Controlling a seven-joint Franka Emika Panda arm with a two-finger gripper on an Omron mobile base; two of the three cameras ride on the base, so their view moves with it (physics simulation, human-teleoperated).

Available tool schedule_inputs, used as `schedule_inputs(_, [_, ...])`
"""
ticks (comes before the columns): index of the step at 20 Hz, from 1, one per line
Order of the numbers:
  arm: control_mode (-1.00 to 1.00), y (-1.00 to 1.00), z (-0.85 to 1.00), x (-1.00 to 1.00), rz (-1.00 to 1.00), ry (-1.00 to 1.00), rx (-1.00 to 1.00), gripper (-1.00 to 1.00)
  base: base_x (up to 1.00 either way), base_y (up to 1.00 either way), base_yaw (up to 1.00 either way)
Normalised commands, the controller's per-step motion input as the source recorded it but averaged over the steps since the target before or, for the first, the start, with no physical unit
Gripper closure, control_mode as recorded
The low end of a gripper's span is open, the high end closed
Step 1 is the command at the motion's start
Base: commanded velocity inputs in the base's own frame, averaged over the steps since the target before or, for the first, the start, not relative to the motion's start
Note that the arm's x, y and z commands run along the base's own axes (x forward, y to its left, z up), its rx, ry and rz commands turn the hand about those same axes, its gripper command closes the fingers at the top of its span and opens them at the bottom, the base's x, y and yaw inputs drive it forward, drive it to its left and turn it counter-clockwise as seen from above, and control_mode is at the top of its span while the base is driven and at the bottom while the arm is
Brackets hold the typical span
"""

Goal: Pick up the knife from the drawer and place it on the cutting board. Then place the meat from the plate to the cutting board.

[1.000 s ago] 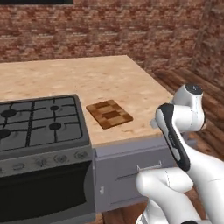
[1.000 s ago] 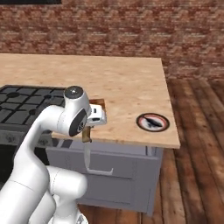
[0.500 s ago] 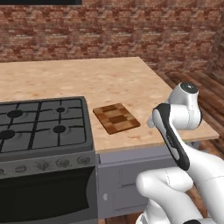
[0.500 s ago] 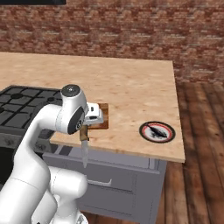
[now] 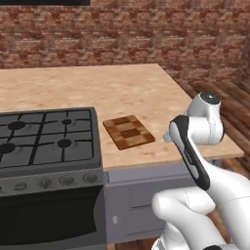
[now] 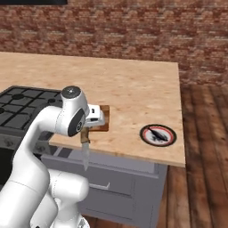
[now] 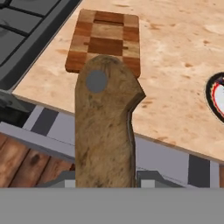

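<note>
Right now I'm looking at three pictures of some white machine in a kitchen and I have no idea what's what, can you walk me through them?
The white machine is a robot arm on a rolling base. Two pictures come from cameras behind it, one on each side; the third looks along its claw. The claw is shut on a knife by its brown wooden handle, blade hanging down in front of the counter edge. On the wooden counter lie a checkered cutting board beside the black stove, and a round plate holding a small dark piece of meat. The grey drawer sits below.
</note>
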Motion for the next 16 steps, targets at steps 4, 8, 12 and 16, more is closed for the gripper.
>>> schedule_inputs(4, [1.00,0.00,0.00,0.00,0.00,0.00,0.00,1.00,0.41,-0.37,0.05])
schedule_inputs(8, [1.00,0.00,0.00,0.00,0.00,0.00,0.00,1.00,0.55,-0.15,0.02])
schedule_inputs(12, [1.00,0.00,0.00,0.00,0.00,0.00,0.00,1.00,0.43,-0.03,0.00])
schedule_inputs(16, [1.00,0.00,0.00,0.00,0.00,0.00,0.00,1.00,0.19,-0.14,0.02])
